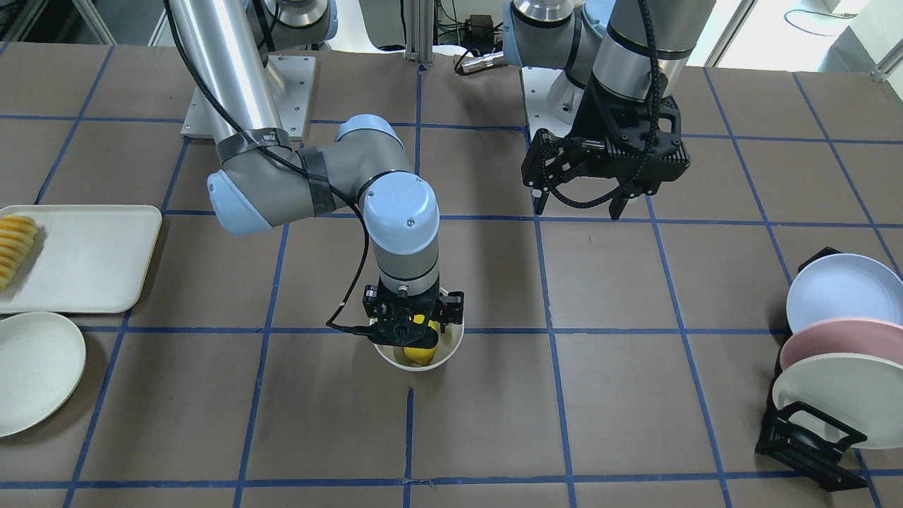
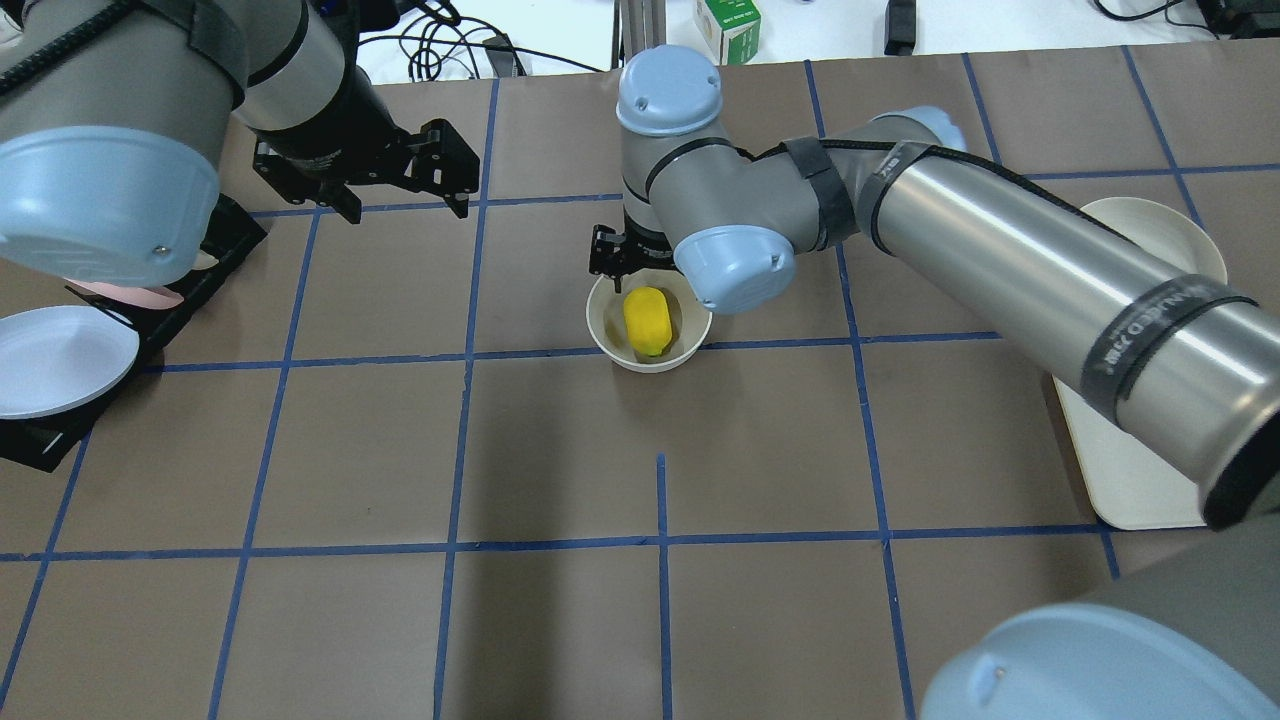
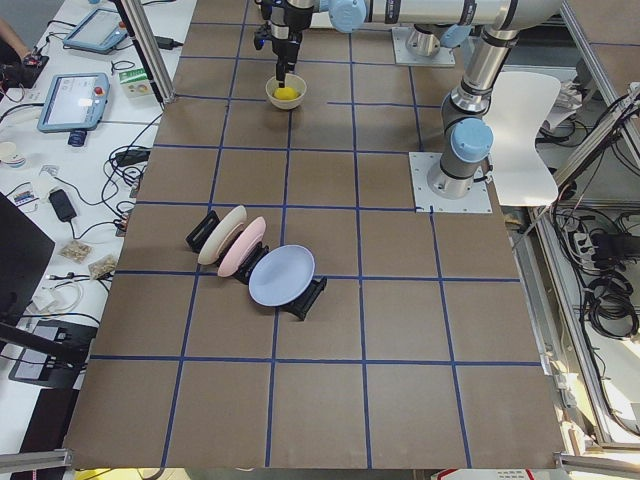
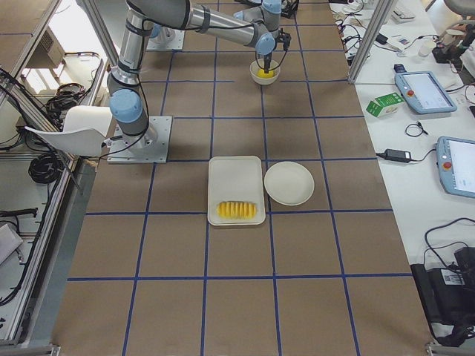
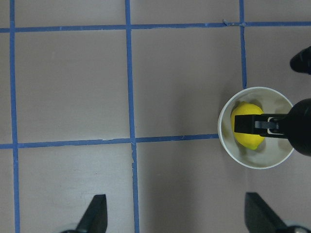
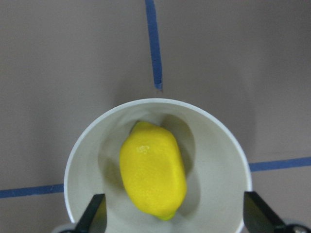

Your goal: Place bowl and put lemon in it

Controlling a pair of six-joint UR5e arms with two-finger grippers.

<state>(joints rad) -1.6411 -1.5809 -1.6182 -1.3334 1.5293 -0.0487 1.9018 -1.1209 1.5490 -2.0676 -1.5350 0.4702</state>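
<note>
The off-white bowl (image 1: 432, 365) stands on the table near the middle, also in the overhead view (image 2: 610, 345). The yellow lemon (image 2: 648, 320) lies inside it, free of any finger, as the right wrist view (image 6: 153, 177) shows. My right gripper (image 1: 413, 328) hangs straight down just above the bowl, open, with its fingers (image 6: 95, 213) wide apart on either side of the lemon. My left gripper (image 1: 578, 209) is open and empty, raised above the table back from the bowl; its wrist view shows the bowl (image 5: 257, 162) off to the right.
A black rack with several upright plates (image 1: 839, 367) stands on my left side. A white tray (image 1: 77, 257) with sliced pale-orange food (image 1: 15, 247) and a flat off-white plate (image 1: 35, 370) lie on my right side.
</note>
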